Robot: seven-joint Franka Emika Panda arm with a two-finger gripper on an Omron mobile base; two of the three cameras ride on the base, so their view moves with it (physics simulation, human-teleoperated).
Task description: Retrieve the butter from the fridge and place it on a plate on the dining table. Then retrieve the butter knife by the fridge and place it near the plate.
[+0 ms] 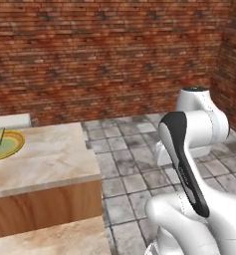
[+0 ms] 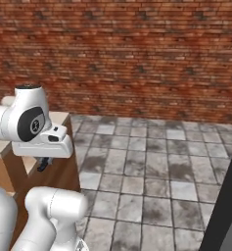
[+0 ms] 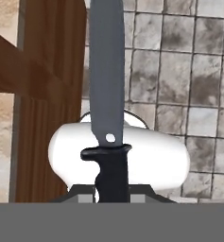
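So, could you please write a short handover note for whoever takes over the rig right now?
Gripper: shut on the knife, held by its dark handle, blade pointing away from the hand, over the floor beside the table's wood side.
Plate: on the table, near its left end in the left base view; something yellowish lies on it, too small to identify.
Done: knife picked up.
Left: carry the knife over the table and set it down near the plate.
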